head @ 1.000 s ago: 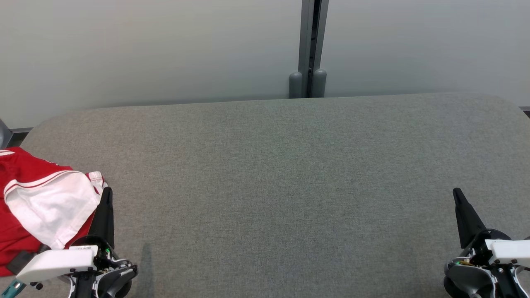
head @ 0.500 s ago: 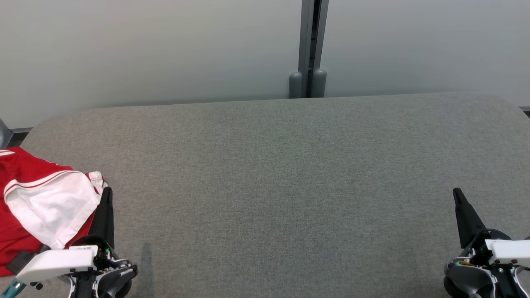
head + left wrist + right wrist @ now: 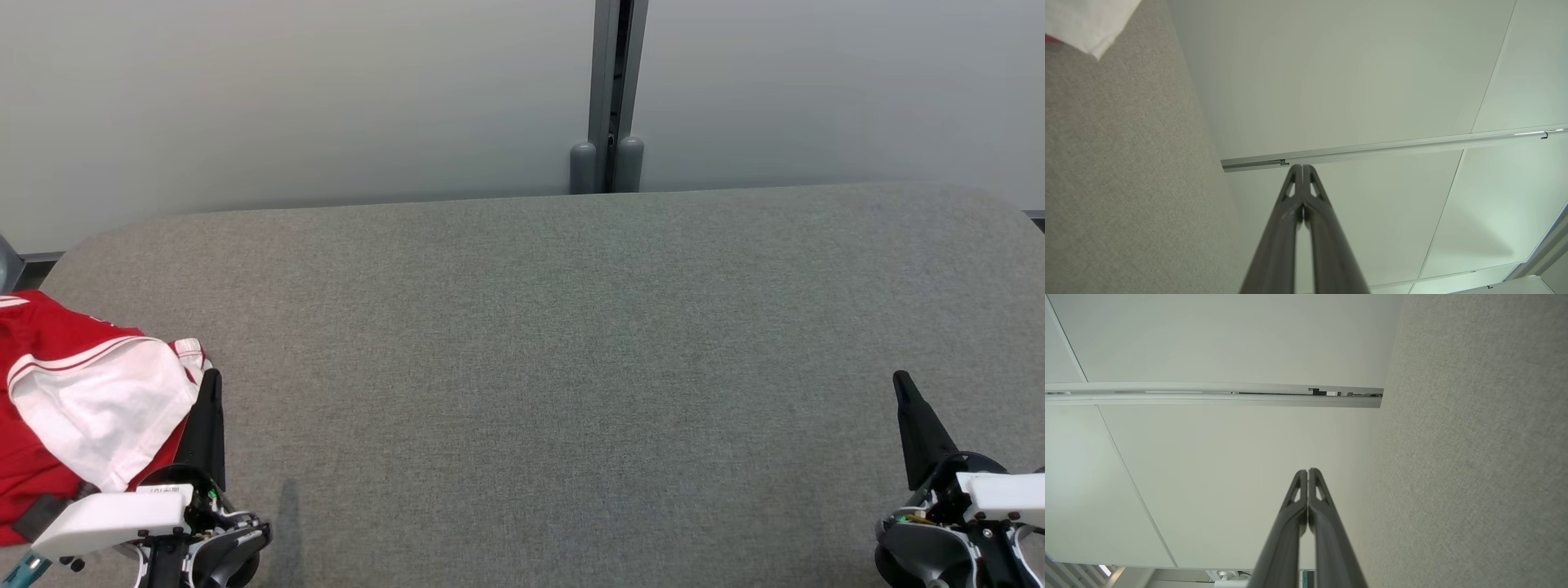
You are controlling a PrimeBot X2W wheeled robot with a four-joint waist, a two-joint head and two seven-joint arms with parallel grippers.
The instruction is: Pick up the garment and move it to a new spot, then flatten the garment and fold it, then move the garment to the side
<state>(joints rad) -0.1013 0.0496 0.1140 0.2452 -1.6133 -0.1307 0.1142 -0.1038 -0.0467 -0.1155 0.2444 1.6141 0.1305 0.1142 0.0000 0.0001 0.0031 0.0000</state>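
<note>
Garment (image 3: 73, 400), red and white, lies rumpled at left edge of surface (image 3: 555, 343). Left pincer (image 3: 212, 377) just beside its white panel, fingers pressed together, holding nothing. Right pincer (image 3: 900, 380) near right edge, likewise closed and empty. Judged step: first pick-up not begun. Next move: left pincer opens, reaches over cloth, pinches fold.

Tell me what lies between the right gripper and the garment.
Head view: bare grey tabletop, then the left gripper, shut, right beside the garment.
</note>
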